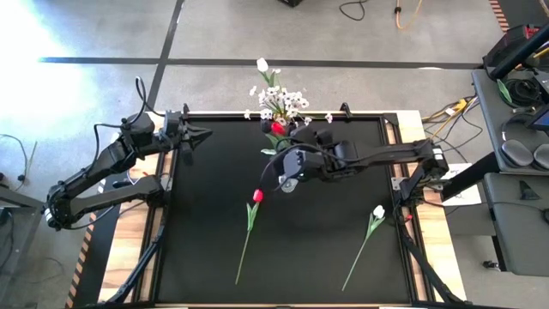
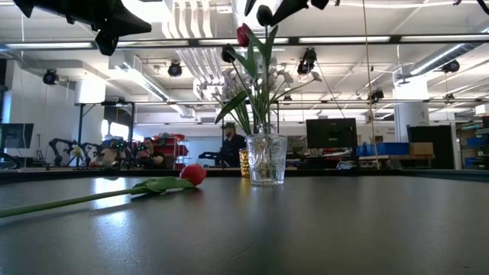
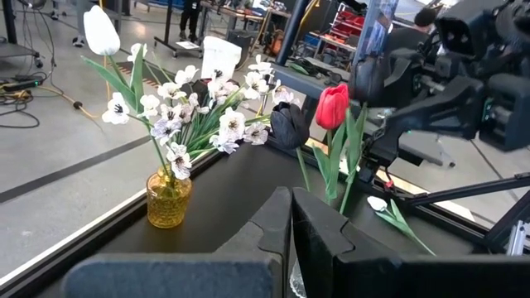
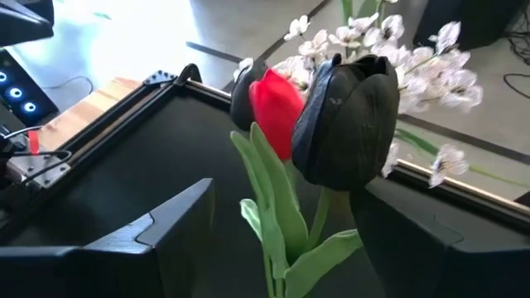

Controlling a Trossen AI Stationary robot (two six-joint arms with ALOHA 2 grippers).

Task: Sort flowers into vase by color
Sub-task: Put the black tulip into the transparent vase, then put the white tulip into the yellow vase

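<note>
Seen from above, the right gripper [image 1: 302, 136] is extended over the far middle of the black table [image 1: 206, 257], beside a clear glass vase holding a red tulip [image 1: 277, 129]. An amber vase of small white blossoms [image 1: 279, 101] and one white tulip [image 1: 262, 65] is set at the table's far edge. A loose red tulip [image 1: 256, 196] is laid near the table's centre, and a loose white tulip [image 1: 378, 212] toward the right side. The left gripper [image 1: 199, 135] is parked at the far left corner.

At table height, the clear glass vase [image 2: 266, 159] is shown upright with a red tulip and dark tulips risen from it; the amber vase [image 2: 244, 163] is partly hidden just behind. The loose red tulip [image 2: 192, 174] is seen lying flat, stem trailing left. A person [image 2: 229, 141] is glimpsed in the room beyond.

From the left wrist, the fingers [image 3: 315, 240] are seen pressed together with nothing between them. The amber vase [image 3: 169, 199] with its white sprays is shown apart from the red tulip [image 3: 332, 106] and a dark tulip [image 3: 289, 126], with the right arm beyond.

From the right wrist, a near-black tulip [image 4: 352, 124] is seen between the spread fingers [image 4: 157, 240], which are held clear of its stem and leaves. The red tulip [image 4: 275, 109] is pictured just behind it.
</note>
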